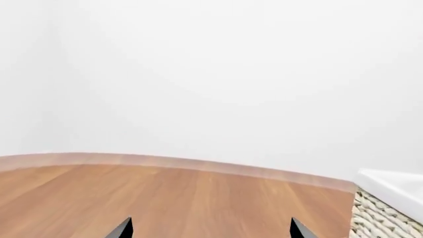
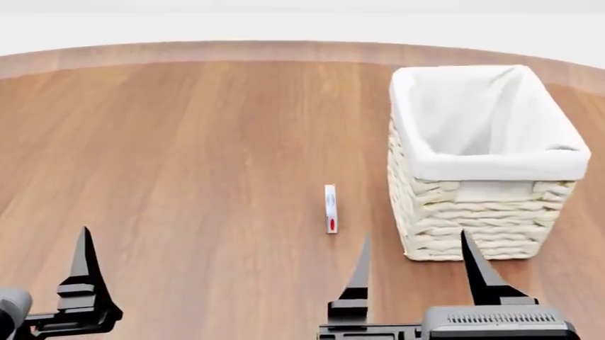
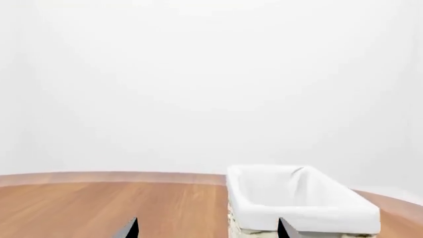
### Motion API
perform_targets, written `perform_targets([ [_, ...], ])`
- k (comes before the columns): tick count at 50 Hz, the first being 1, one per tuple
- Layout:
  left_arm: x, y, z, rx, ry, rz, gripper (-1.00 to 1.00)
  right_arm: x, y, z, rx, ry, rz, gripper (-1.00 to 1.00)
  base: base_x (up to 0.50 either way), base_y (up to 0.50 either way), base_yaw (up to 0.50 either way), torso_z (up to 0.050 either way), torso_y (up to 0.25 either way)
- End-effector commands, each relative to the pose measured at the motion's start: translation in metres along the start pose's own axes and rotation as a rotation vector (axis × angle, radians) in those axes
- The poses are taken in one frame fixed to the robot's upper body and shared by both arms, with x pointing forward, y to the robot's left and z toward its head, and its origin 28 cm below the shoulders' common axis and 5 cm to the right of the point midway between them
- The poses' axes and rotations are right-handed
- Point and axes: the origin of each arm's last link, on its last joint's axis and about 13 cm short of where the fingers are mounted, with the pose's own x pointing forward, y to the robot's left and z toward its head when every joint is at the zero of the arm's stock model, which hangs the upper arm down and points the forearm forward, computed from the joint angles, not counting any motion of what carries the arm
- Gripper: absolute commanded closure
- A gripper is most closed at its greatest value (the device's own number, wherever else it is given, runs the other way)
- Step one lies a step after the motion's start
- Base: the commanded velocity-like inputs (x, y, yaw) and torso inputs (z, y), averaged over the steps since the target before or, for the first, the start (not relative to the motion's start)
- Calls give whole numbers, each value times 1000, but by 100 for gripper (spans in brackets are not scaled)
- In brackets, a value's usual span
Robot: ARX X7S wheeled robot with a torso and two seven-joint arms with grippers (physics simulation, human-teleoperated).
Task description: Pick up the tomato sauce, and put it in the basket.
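Observation:
The basket is cream wicker with a white cloth lining and stands at the right on the wood surface. It also shows in the right wrist view and at the edge of the left wrist view. A thin white item with a red end lies just left of the basket; I cannot tell whether it is the tomato sauce. My right gripper is open and empty, near the basket's front, and its tips show in its own view. My left gripper is open and empty at the lower left.
The brown wood surface runs far to the left and back, ending in a raised curved edge against a white wall. One finger of the left gripper stands at the lower left corner.

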Motion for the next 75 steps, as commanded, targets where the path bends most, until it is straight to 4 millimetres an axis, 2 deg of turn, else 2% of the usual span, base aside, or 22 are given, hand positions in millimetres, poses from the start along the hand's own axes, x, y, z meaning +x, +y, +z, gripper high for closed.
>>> perform_targets([
  [1, 0, 2, 0, -2, 0, 7, -100, -1, 0, -4, 4, 9, 2, -100, 500, 0, 0, 0, 0],
  [20, 2, 2, -1, -3, -3, 6, -100, 3, -1, -6, 16, 18, -33, -100, 500, 0, 0, 0, 1],
  [34, 3, 3, -1, -2, -2, 11, -100, -3, -1, -6, 8, 29, -14, -100, 0, 0, 0, 0, 0],
  [54, 5, 4, -12, 7, 17, 13, -100, -67, 2, -18, -1, 91, -30, -100, 0, 0, 0, 0, 0],
  [59, 5, 4, -14, 6, 22, 11, -100, -84, 6, -28, 5, 123, -32, -100, 0, 0, 0, 0, 0],
  [71, 3, 2, -16, 2, 28, 0, -100, -113, 7, -35, 5, 174, -57, -100, 0, 0, 0, 0, 0],
  [75, 3, 1, -17, 2, 30, -3, -100, -124, 10, -43, 4, 219, -61, -100, 0, 0, 0, 0, 0],
])
